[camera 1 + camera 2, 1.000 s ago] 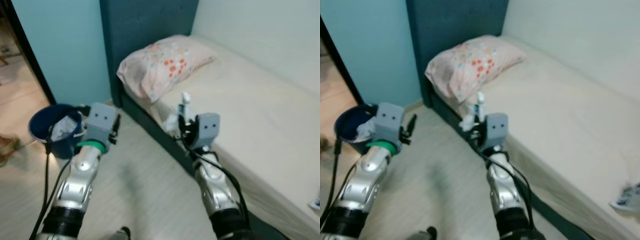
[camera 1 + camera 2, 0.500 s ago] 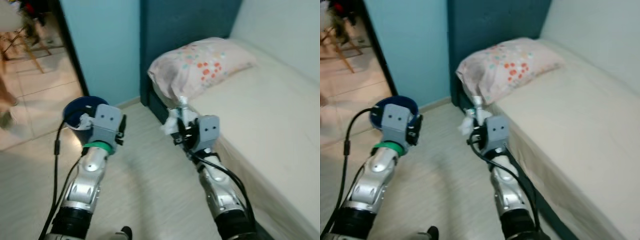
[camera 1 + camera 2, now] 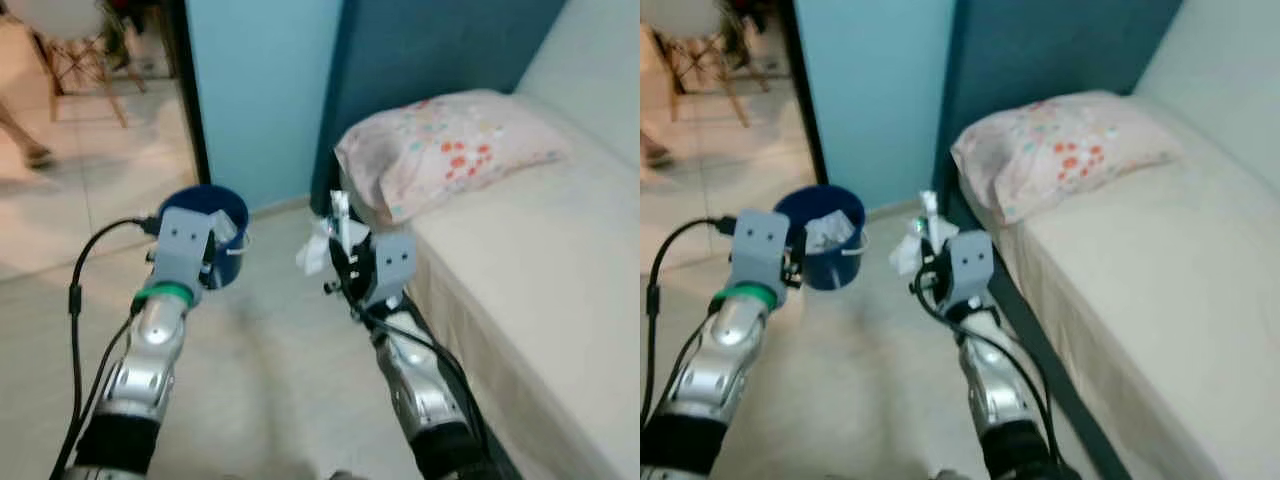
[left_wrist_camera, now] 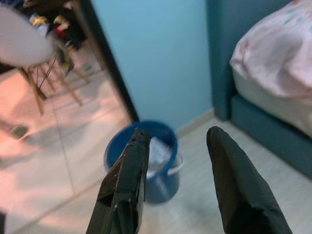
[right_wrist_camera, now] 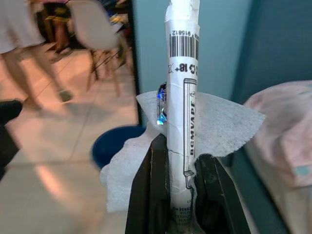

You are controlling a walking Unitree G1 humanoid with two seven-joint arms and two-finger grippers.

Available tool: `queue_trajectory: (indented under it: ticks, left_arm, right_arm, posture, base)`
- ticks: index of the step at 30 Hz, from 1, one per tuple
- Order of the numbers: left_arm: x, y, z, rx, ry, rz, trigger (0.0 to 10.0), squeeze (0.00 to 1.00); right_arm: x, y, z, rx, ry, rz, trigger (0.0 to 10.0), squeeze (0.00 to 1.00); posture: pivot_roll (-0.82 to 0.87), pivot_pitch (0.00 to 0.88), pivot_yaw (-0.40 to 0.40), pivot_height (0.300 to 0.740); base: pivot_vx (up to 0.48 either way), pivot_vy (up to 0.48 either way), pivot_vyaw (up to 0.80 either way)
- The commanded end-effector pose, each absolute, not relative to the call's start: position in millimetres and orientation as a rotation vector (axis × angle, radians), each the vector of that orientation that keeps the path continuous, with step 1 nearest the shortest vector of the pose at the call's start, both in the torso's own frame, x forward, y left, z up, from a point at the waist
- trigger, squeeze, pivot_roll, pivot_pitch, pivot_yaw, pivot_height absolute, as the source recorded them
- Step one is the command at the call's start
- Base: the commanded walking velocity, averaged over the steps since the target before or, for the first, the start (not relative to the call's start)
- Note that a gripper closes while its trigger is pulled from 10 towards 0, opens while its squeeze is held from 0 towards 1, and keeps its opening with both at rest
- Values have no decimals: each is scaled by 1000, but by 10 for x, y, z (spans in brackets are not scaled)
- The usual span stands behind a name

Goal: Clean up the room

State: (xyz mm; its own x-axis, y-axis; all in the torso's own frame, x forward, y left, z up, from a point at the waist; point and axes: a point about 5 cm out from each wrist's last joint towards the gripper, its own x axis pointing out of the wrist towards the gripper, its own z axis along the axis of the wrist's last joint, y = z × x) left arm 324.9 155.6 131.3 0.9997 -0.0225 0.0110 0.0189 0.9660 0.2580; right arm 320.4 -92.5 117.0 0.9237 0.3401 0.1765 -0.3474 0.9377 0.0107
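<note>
Clearly the weak point was the grip: the right claw [image 5: 183,170] was closed on a slim white printed tube with a barcode [image 5: 181,83] together with a crumpled white paper tissue [image 5: 219,126], holding both upright above the pale floor [image 3: 270,400] beside the dark blue bed frame [image 3: 1040,320]. The tissue looked only partly pinched between the black fingers [image 5: 151,195], so I judged it could slip free and drop to the floor on the way. A release made too soon would also miss, because the round blue plastic bucket [image 3: 222,215] stood a little apart from that claw, against the light blue wall [image 3: 260,90] near the doorway. Its mouth was not wide and the tube was long, so the tube could catch the rim and bounce out.

The bucket already held some crumpled white paper [image 4: 158,151]. The left claw [image 4: 175,161] hung empty with its fingers spread apart, pointing toward the bucket. A floral pillow [image 3: 450,150] lay on the bed.
</note>
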Motion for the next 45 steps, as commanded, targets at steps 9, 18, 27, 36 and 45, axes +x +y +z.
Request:
queue_trajectory:
  ticks: [9,18,27,36,45]
  left_arm:
    - [3256,1557,1283,284,1,-16,10000,0]
    - [3263,1557,1281,287,2,-15,10000,0]
    - [3268,1554,1279,291,1,-15,10000,0]
    - [3269,1551,1277,292,0,-20,10000,0]
    - [3257,1547,1260,295,4,-21,10000,0]
  right_arm:
    - [3185,-954,1095,37,-142,352,10000,0]
    - [3192,-959,1094,39,-143,347,10000,0]
    - [3202,-981,1104,45,-149,336,10000,0]
    - [3248,-1097,1073,18,-128,252,10000,0]
    - [3208,-1036,1030,28,-109,314,10000,0]
  posture:
    - [60,0,9,740]
    - [62,0,10,740]
    - [61,0,10,740]
    - [60,0,10,740]
    - [59,0,10,740]
  base:
    - [469,0,740]
    - [469,0,415]
    - [469,0,0]
    - [469,0,0]
    - [469,0,0]
